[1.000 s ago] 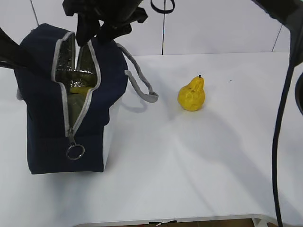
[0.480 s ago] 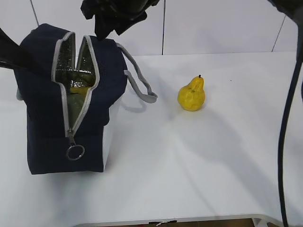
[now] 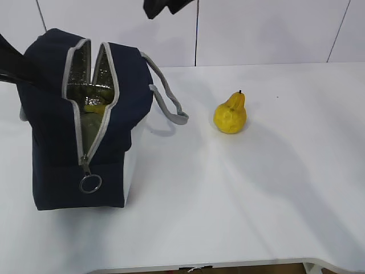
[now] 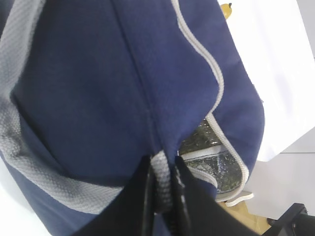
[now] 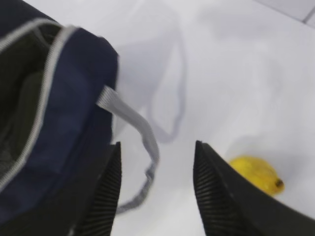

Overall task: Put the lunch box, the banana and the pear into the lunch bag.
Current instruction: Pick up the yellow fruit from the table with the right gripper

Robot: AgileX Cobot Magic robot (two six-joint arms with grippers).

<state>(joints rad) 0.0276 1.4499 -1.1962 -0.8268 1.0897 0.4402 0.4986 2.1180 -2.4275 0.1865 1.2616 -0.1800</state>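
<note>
In the exterior view, a large navy-blue fabric lunch bag [image 3: 85,123] with white lower side panels is seen standing upright on the left of the white counter [image 3: 239,194]. Its grey zipper is undone along the top and down the near face, so that the silver lining is exposed, and the ring pull [image 3: 90,184] hangs low on the near face. Something yellow is glimpsed inside the opening; whether it is the banana cannot be told, and the lunch box is not made out. A grey webbing handle [image 3: 166,97] is draped over the bag's right side towards the counter. A plump yellow pear with bumpy skin and a short dark stem [image 3: 230,113] is set upright on the counter, well apart from the bag, to its right. A dark part of an arm is cut off at the top edge.

In the left wrist view, the left tool [image 4: 162,196] is shown closed, with a strip of the bag's grey webbing pinched between its black fingers against the navy fabric. The zipper edge and silver lining are visible beyond it.

In the right wrist view, the right tool [image 5: 157,191] is shown with its ribbed black fingers [image 5: 216,196] spread apart and nothing held between them. It is held above the counter, with the bag's handle below its gap and the pear just past its right finger.
</note>
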